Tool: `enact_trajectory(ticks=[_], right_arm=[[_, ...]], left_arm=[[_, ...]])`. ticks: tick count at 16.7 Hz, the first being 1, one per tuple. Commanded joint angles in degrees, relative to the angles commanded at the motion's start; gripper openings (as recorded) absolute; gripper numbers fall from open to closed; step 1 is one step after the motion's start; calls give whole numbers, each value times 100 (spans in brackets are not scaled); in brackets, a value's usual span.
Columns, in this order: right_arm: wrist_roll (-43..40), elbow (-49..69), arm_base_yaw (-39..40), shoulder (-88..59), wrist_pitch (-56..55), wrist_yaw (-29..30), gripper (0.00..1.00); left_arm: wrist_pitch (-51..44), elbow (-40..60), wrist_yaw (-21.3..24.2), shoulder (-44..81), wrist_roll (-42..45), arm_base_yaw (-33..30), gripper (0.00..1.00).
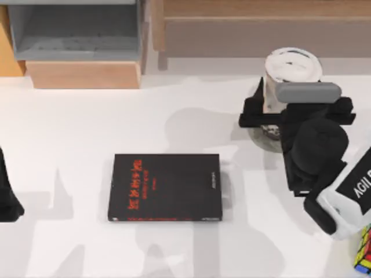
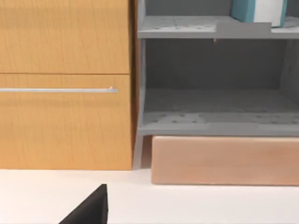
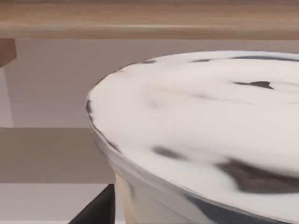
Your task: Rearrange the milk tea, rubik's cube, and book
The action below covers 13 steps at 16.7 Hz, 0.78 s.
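Top view puts the right tool (image 1: 264,113) at the milk tea (image 1: 291,65), near the back of the counter (image 1: 69,145) on its right side: black fingers reach in on both sides of the clear cup below the white domed lid, though I cannot tell whether they are pressing the cup or merely flanking it. The right wrist view looks across the lid from very close, so the tool is low and tight against the drink. I judge the milk tea to be the step in hand — grasped or about to be — with its move not yet finished. The rubik's cube (image 1: 364,250) sits at the counter's front right corner, well apart from the cup, and looks untouched. A black book with red lettering (image 1: 166,187) lies flat in the middle of the counter. In the left wrist view, a teal and white box stands on the upper level of the grey shelf unit (image 2: 215,123). The left arm is parked at the counter's left edge — its tool's state I cannot tell.
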<state>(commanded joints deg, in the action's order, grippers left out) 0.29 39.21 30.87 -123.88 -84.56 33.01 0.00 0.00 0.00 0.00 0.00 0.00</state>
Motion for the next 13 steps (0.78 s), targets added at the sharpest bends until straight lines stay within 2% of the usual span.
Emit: enact_trajectory(ticks=[6, 13], right_arm=[[1, -14, 9, 13, -18, 10, 100], [3, -610, 304, 213, -394, 305, 100]], left_arm=[[0, 0, 0, 0, 0, 0, 100], [0, 0, 0, 0, 0, 0, 100]])
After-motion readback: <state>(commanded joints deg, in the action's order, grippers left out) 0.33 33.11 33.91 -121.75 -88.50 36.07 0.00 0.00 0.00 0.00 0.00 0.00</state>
